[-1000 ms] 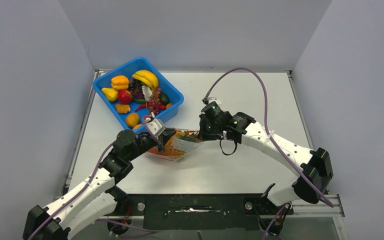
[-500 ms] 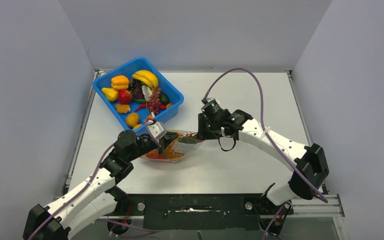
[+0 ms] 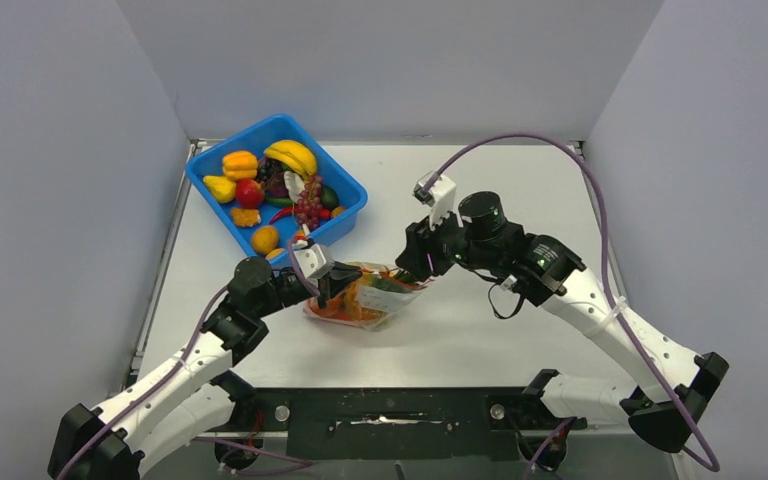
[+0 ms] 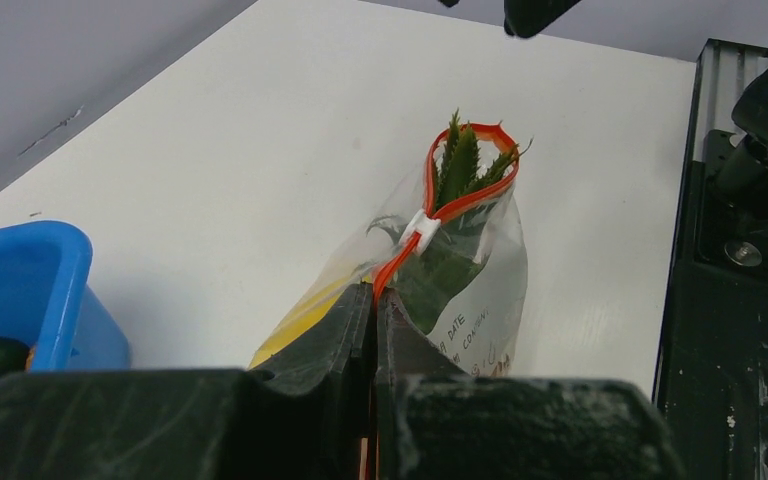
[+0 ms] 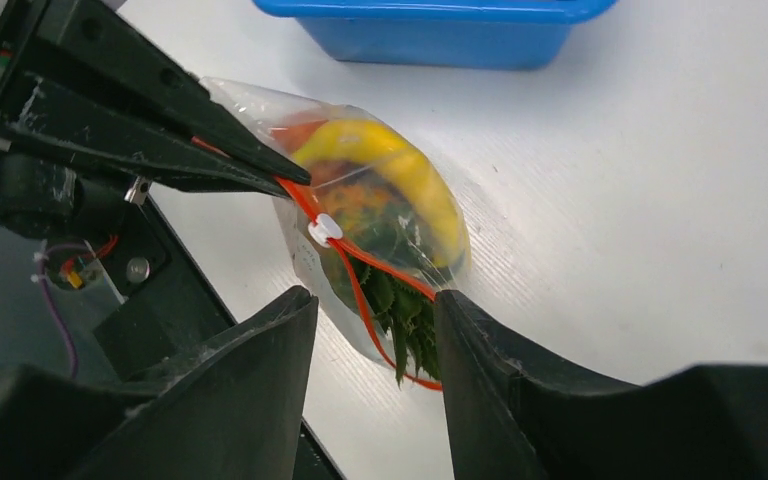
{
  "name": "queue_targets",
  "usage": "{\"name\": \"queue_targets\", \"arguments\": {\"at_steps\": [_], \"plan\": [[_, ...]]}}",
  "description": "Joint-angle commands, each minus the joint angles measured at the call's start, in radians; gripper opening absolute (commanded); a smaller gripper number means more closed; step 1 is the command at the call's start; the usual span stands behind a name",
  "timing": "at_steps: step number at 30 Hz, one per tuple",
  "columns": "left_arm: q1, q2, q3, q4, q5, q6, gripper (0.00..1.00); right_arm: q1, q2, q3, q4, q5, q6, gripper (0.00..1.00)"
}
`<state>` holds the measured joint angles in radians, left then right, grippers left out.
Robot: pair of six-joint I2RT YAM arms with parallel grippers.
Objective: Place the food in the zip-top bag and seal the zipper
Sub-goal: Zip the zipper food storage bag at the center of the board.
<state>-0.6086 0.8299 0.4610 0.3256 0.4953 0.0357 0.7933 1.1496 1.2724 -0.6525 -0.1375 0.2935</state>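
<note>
Here, the zip-top bag [image 3: 370, 300] lies a little left of the bench's [image 3: 520, 200] middle, closer to its near edge than its far one, just off the near corner of the blue bin [image 3: 338, 168]. It bulges with food: green pineapple leaves [image 4: 460, 160] poke out at the mouth, with a yellow piece [image 5: 400, 160] and something orange behind the clear plastic. The zipper [image 4: 397, 265] runs along the top edge. Its white slider [image 4: 421, 231] sits partway along, and beyond it the strip gapes in a loop around the leaves, so the mouth is not fully sealed. My left gripper [image 4: 374, 305] is pinched tight on the zipper at the end of the bag nearest the bin, and the strip comes straight out from between its tips. My right gripper [image 5: 372, 300] stands at the opposite, leafy end with its jaws about half spread, gripping nothing. I cannot tell whether one finger brushes the plastic. In the bin at the bench's far-left corner lie bananas [image 3: 292, 155], a tomato [image 3: 249, 192], grapes [image 3: 308, 200] and other pieces.
</note>
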Motion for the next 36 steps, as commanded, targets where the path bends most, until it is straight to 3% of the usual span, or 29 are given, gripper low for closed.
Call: {"name": "queue_targets", "arguments": {"at_steps": [1, 5, 12, 19, 22, 23, 27, 32, 36], "plan": [[0.004, -0.004, 0.059, 0.133, 0.069, -0.023, 0.0, 0.039, 0.009, -0.053, 0.159, -0.121, -0.287, 0.47], [0.008, -0.012, 0.052, 0.151, 0.092, -0.035, 0.0, 0.096, 0.031, -0.077, 0.24, -0.144, -0.427, 0.5], [0.01, -0.02, 0.036, 0.185, 0.122, -0.054, 0.0, 0.124, 0.105, -0.062, 0.237, -0.127, -0.538, 0.51], [0.023, -0.028, 0.028, 0.213, 0.144, -0.075, 0.0, 0.12, 0.11, -0.084, 0.212, -0.158, -0.56, 0.27], [0.037, -0.029, 0.025, 0.21, 0.169, -0.088, 0.0, 0.112, 0.089, -0.103, 0.201, -0.158, -0.557, 0.04], [0.042, -0.027, 0.032, 0.187, 0.179, -0.084, 0.0, 0.102, 0.075, -0.109, 0.201, -0.162, -0.548, 0.01], [0.082, -0.033, 0.066, 0.052, 0.163, -0.048, 0.0, -0.014, 0.008, -0.142, 0.171, -0.247, -0.507, 0.0], [0.214, -0.051, 0.049, 0.098, 0.27, -0.168, 0.0, -0.104, -0.073, -0.229, 0.13, -0.257, -0.478, 0.0], [0.231, -0.047, 0.053, 0.076, 0.282, -0.16, 0.0, -0.126, -0.141, -0.292, 0.135, -0.224, -0.437, 0.0]]}}
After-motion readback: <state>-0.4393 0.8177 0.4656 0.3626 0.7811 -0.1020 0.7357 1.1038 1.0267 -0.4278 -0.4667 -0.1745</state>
